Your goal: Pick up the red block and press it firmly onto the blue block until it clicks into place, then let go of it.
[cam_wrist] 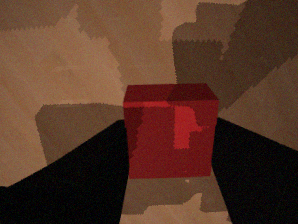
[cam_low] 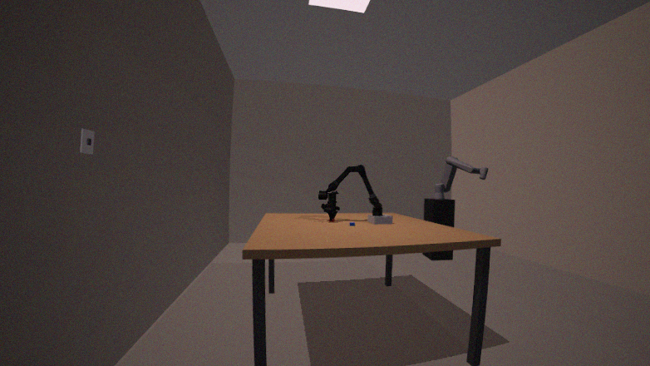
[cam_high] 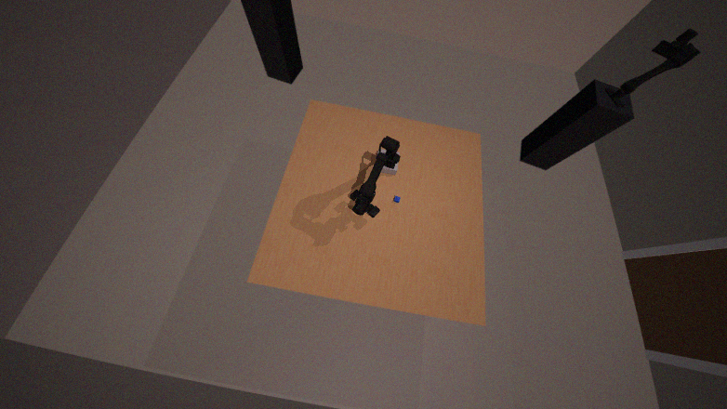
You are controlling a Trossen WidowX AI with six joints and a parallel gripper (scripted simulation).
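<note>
One arm (cam_high: 375, 175) (cam_low: 357, 169) arched over table (cam_high: 431, 254) (cam_low: 363, 236), claw (cam_low: 332, 219) (cam_wrist: 168, 128) pointing down, clamped on red block (cam_low: 332, 220) (cam_wrist: 167, 142)

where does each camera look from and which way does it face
Top: high above the table, looking steeply down; shows the arm from above.
Exterior: beyond one table edge, looking roughly level across it; shows the whole arm side-on.
Wrist: by the gripper, facing its fingertips; shows both fingers and the red block.
Top and exterior share the blue block.

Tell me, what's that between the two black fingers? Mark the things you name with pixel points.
The red block (cam_low: 332, 220) (cam_wrist: 160, 150), gripped from both sides. The wrist view shows it.
</note>
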